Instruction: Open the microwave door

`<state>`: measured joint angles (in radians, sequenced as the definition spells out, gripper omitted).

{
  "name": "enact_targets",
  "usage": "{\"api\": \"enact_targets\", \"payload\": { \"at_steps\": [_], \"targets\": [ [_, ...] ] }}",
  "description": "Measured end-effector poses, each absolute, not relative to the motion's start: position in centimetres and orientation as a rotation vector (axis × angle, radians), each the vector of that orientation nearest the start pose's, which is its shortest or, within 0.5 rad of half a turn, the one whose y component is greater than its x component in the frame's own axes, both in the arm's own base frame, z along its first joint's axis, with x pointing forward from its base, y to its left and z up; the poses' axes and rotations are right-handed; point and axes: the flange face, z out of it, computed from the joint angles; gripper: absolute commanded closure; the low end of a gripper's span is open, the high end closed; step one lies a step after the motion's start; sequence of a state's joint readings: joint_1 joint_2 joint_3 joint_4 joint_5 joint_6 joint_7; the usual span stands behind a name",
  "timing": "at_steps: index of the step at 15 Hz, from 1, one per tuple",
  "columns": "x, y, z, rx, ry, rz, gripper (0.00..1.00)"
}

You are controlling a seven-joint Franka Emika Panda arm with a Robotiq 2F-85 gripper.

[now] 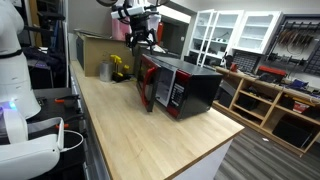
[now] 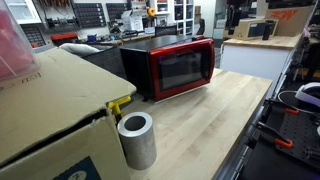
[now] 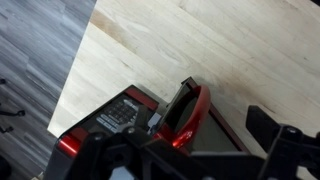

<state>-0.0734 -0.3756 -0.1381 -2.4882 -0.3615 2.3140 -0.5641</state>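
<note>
In an exterior view, a brown cardboard box point(image 1: 95, 50) sits at the upper left on the pale wooden countertop point(image 1: 150, 140). Just right of it the black robot gripper point(image 1: 140, 38) hangs at the top centre, its jaws spread and holding nothing. It is above the left end of the boxy black-bodied microwave with the glossy red front point(image 1: 195, 85), which stands on the wood at mid-frame. The wide red-framed microwave door with its dark window point(image 1: 150, 85) is on the microwave's left face; it stands open, well out from the front. We judge the door stiff and hinged, no longer held by its latch. Its gloss would be slippery under the pads (a flat push would likely skid). The body looks heavy, yet it might slide on the smooth wood if we pull hard. We would hook the free vertical edge and draw it outward along its arc.
</note>
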Motion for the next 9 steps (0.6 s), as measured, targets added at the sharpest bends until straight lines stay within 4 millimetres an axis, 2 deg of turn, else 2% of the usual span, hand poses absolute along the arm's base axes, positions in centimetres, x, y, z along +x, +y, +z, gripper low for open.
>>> {"api": "enact_targets", "payload": {
  "at_steps": [2, 5, 9],
  "targets": [
    [45.3, -10.2, 44.1, -3.24, -1.054, -0.14, 0.0],
    [49.0, -10.1, 42.6, -3.168, -1.171, -0.078, 0.0],
    [53.6, -10.9, 40.8, -3.141, -1.25, -0.014, 0.0]
  ]
}}
